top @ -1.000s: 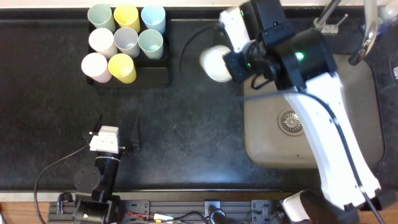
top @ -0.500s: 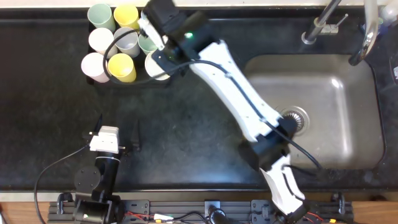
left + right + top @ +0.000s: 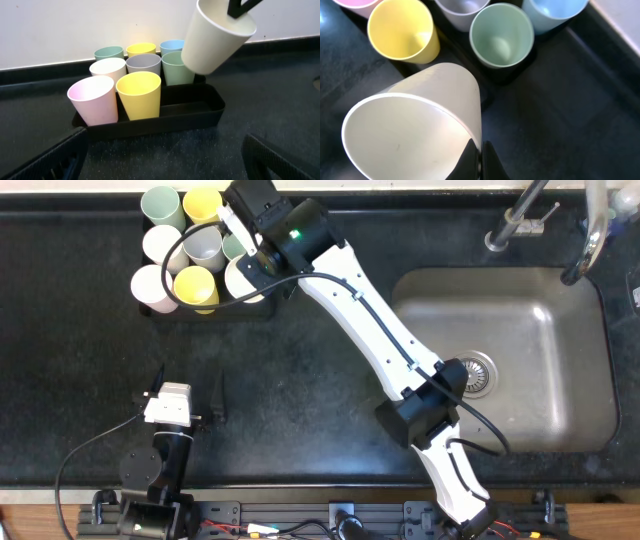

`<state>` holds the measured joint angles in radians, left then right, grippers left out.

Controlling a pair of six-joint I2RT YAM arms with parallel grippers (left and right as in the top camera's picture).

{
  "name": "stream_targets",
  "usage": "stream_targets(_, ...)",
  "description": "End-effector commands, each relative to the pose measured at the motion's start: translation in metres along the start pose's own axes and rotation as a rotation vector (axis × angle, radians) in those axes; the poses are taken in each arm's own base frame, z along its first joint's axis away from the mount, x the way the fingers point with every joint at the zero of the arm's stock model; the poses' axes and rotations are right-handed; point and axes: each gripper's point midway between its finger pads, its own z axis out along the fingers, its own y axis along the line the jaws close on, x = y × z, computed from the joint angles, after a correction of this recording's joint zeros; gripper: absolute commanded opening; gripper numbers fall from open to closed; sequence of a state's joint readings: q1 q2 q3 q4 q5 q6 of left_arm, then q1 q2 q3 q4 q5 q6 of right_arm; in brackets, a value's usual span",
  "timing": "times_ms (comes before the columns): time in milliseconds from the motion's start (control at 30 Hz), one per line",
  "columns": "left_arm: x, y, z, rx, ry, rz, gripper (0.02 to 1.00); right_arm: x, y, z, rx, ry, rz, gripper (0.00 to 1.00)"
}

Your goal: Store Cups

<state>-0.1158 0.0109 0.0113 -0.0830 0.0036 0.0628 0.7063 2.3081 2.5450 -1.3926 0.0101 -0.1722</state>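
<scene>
Right claw (image 3: 479,157): closed on the rim of a cream plastic cup (image 3: 217,37), one finger inside the wall and one outside.
Cream cup: lifted and tilted, above the vacant front corner of the black rectangular plastic tray (image 3: 165,117), near the pale green cup (image 3: 172,67).
Tray: holds eight upright cups in three rows, with a pink cup (image 3: 92,100) and a yellow cup (image 3: 140,92) in front.
Left claw (image 3: 188,385): spread wide, holding nothing, well above the dark speckled surface (image 3: 300,380), well apart from the tray.
</scene>
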Motion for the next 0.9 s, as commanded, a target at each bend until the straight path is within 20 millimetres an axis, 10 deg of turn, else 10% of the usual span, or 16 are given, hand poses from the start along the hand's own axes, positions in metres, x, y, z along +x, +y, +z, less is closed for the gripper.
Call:
stream_targets(33,0.000,0.002,0.000,-0.010,-0.002,0.019,0.998,0.002,0.013,0.019,-0.042,0.028,0.000,0.042)
stream_targets(900,0.000,0.002,0.000,-0.011,-0.002,0.019,0.996,0.025,0.000,0.081,-0.044,0.135,0.030,0.045)
